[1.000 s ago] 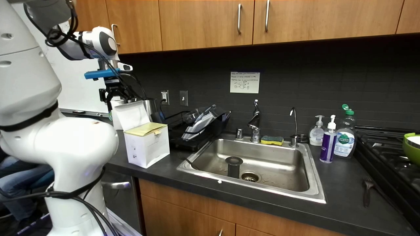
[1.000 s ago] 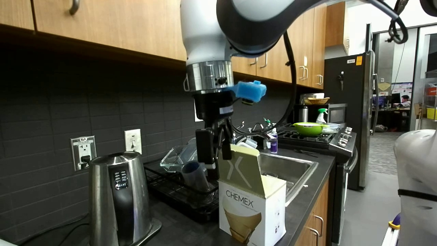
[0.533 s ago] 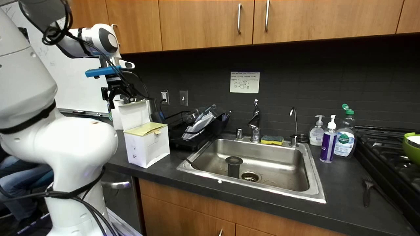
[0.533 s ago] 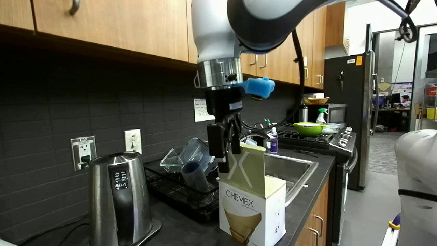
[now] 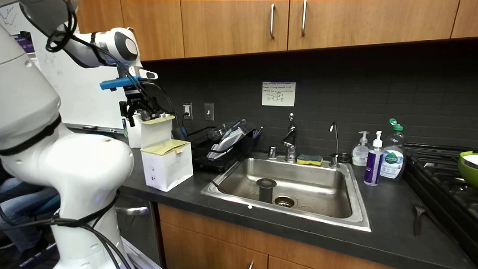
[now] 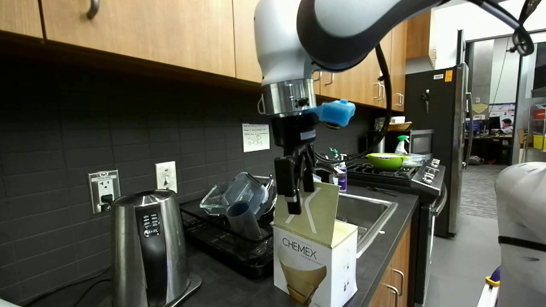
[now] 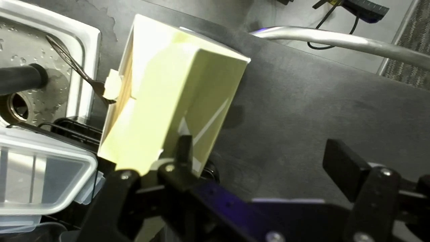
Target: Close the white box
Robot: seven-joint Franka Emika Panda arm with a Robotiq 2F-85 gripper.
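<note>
In an exterior view, your white, roughly cube-shaped cardboard box (image 5: 168, 168) stood upright on the dark grey surface (image 7: 295, 107), near 8 o'clock of centre, with the rectangular stainless-steel sink (image 5: 317, 192) at 3 o'clock from it. Its face lettered CHEMEX (image 6: 300, 256) pointed toward 7 o'clock in an exterior view, with the tapered stainless-steel kettle (image 6: 153, 251) at 9 o'clock. In your wrist view, the box's long axis ran from 7 to 1 o'clock. The yellowish cardboard lid flap (image 6: 322, 209) stood raised.

Your black two-fingered end effector (image 7: 260, 153) was spread wide. The black finger (image 7: 183, 153) nearer the box covered part of the lid flap in the wrist view, and you could not tell whether the two touched. The lid flap also hid a fingertip from you in an exterior view. The box's lowest corner was cut off at 6 o'clock in an exterior view.

Against half a second earlier, your end effector had shifted toward 3 o'clock in both exterior views. The lid flap's upper edge had swung the same way, while the box's body had stayed put.
</note>
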